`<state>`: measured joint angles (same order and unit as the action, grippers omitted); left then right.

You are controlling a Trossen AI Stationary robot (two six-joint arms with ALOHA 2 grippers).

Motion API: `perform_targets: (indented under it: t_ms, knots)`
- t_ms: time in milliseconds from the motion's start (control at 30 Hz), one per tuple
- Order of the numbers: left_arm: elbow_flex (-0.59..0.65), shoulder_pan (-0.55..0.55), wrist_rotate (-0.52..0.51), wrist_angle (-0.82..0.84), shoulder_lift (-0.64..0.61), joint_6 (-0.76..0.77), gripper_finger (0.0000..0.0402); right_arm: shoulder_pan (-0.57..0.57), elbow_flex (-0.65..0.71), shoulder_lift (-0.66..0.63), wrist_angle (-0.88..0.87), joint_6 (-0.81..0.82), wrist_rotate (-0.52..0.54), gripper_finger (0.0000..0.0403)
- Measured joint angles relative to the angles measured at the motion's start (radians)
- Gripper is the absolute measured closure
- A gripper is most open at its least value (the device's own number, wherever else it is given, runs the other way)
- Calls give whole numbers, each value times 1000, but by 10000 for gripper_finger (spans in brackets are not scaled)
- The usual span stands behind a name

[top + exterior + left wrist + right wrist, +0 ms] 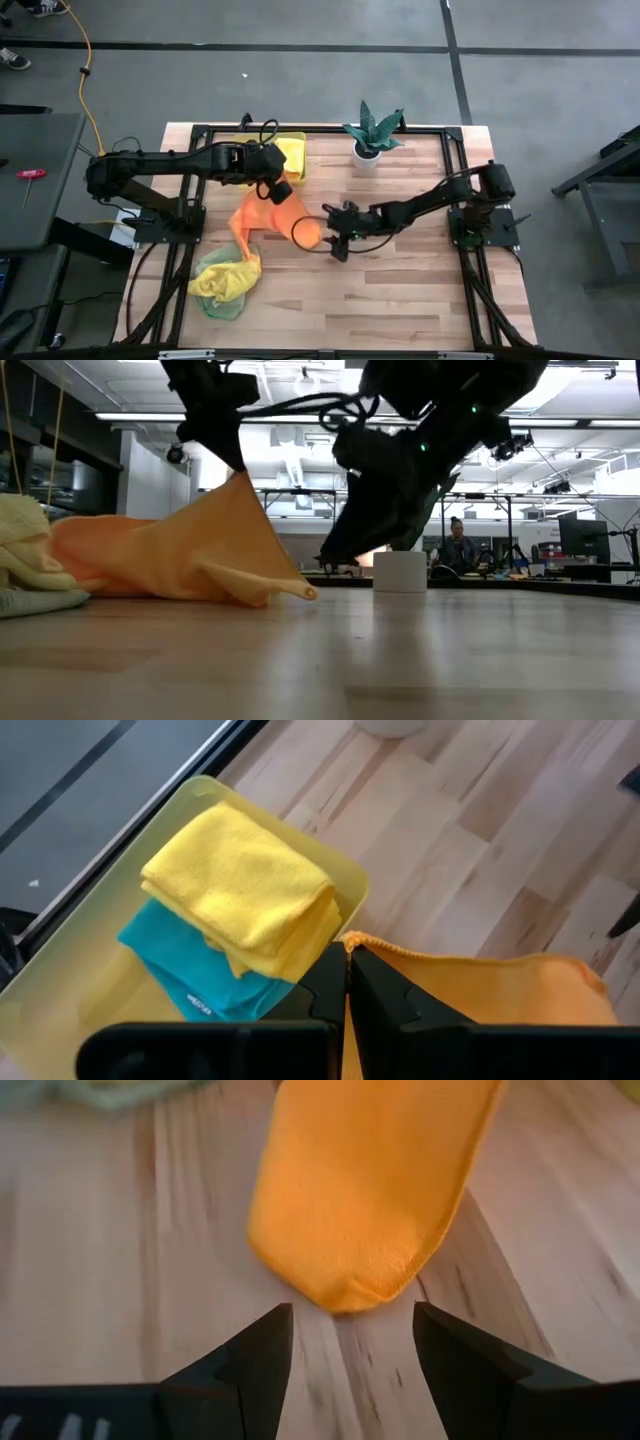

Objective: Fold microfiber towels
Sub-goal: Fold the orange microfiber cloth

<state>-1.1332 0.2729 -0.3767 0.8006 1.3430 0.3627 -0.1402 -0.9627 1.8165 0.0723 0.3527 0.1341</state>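
Observation:
An orange microfiber towel [268,215] stands like a tent on the table. Its top corner is raised by my left gripper [279,189], which is shut on it. Its lower edge lies on the wood [180,575]. One loosely rolled corner [350,1285] points toward my right gripper [350,1342]. That gripper is open and low over the table, a finger on either side just short of the tip, touching nothing. A crumpled yellow towel [230,272] lies on a light green one [222,303] at the near left. My left gripper pinches the orange towel's raised corner [352,944] between its two shut fingers, coming slanting down from the table's left. The hemmed edge runs away from the fingers. The towel hangs below them in a slack cone, its lower part on the table.
A translucent yellow bin [215,786] at the far left holds a folded yellow towel [240,880] on a teal one [170,955]. A potted plant [370,135] in a white pot stands at the far middle. Bare wood lies to the right and near side.

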Motion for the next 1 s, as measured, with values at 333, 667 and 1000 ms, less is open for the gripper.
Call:
perform_targets:
  t_ms: [333, 667, 1000]
  knots:
    - [0, 1, -1, -42, 0, 0, 401, 0, 0, 46, 32, -199, 23, 203]
    - [0, 3, -5, -44, 0, 0, 401, 0, 0, 46, 73, -429, 11, 203]
    - [0, 3, -5, -48, 0, 0, 401, 7, 0, 85, 111, -487, -46, 203]
